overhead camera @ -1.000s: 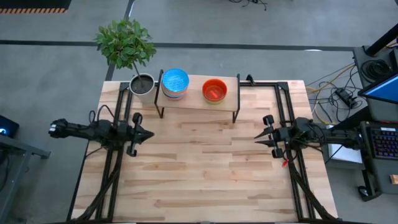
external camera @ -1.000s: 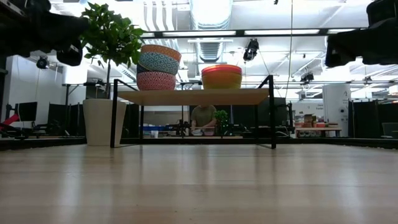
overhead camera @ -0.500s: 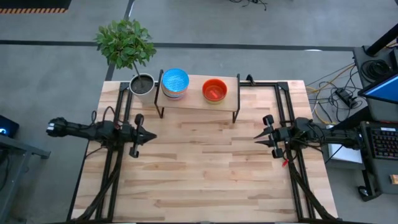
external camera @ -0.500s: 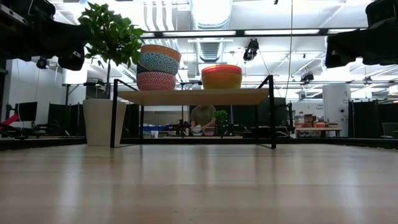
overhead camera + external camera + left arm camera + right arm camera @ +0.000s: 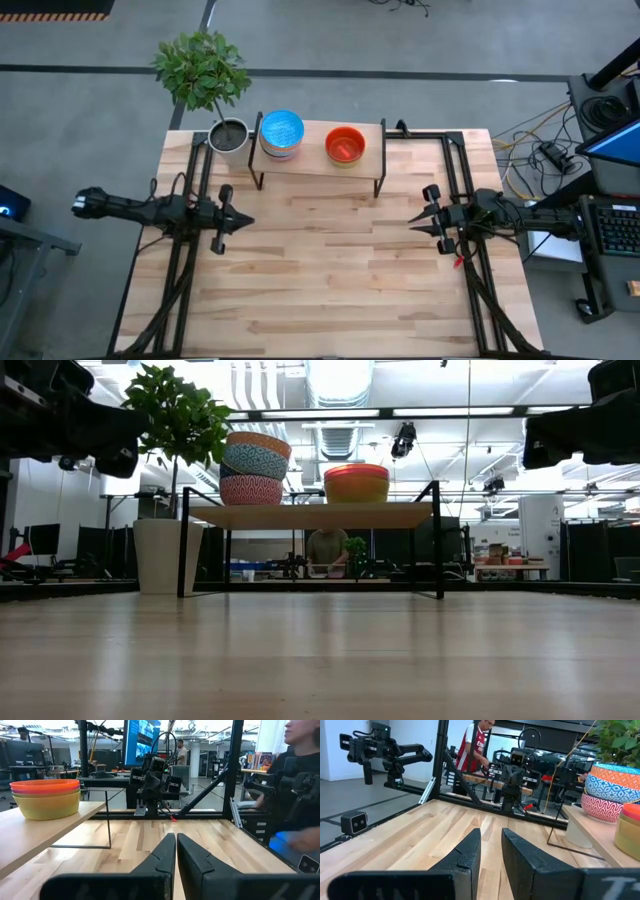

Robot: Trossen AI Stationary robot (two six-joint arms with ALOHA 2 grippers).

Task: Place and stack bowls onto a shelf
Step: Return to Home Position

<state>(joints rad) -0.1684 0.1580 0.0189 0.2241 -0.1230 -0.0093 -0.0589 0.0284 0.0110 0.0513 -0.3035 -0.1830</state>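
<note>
Two stacks [image 5: 256, 456] on the shelf [image 5: 310, 515] half-hide lower bowls [image 5: 251, 491]; left end effector [image 5: 176, 838] pressed together, right end effector [image 5: 491, 833] narrowly parted.

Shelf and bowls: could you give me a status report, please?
Left gripper shut, empty, at left. Right gripper slightly open, empty, at right. Bowls in two stacks on shelf. Plant pot stands beside shelf.

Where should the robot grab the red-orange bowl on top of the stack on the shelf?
By its rim, coming down from above. The red-orange bowl sits nested in the bowls below it on the shelf, so only its rim sticks out and its open mouth faces up. One finger inside, one outside, probably with the right end effector, which is nearer.
</note>
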